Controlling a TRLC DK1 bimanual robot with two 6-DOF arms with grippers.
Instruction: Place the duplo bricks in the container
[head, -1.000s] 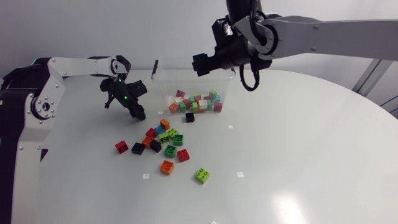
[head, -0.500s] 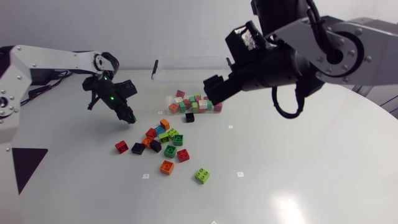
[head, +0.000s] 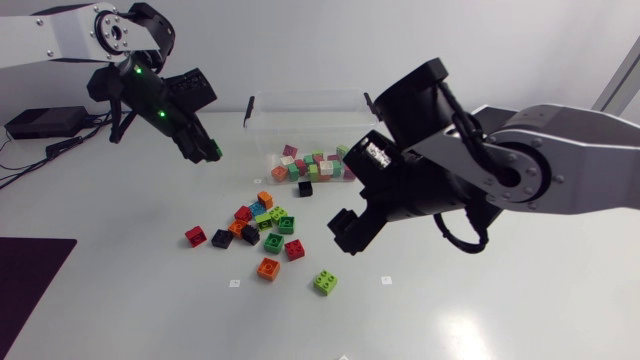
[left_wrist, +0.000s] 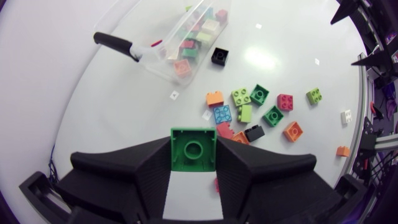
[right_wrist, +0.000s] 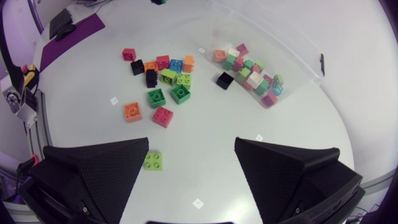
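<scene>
Since the earlier frame our right gripper (head: 345, 232) has swung down from over the container (head: 300, 98) to hang above the loose bricks (head: 262, 225), while our left gripper (head: 205, 148) has risen clear of them. We judge the bricks light, rigid and smooth, best taken across two flat side walls below the studs. Nearest, the right fingers stand wide apart and empty. Farther off, the left fingers clamp a green brick (left_wrist: 193, 148), held up short of the container.

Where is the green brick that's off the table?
The green brick is clamped in the left gripper, at the head view's left, left of the clear container.
</scene>
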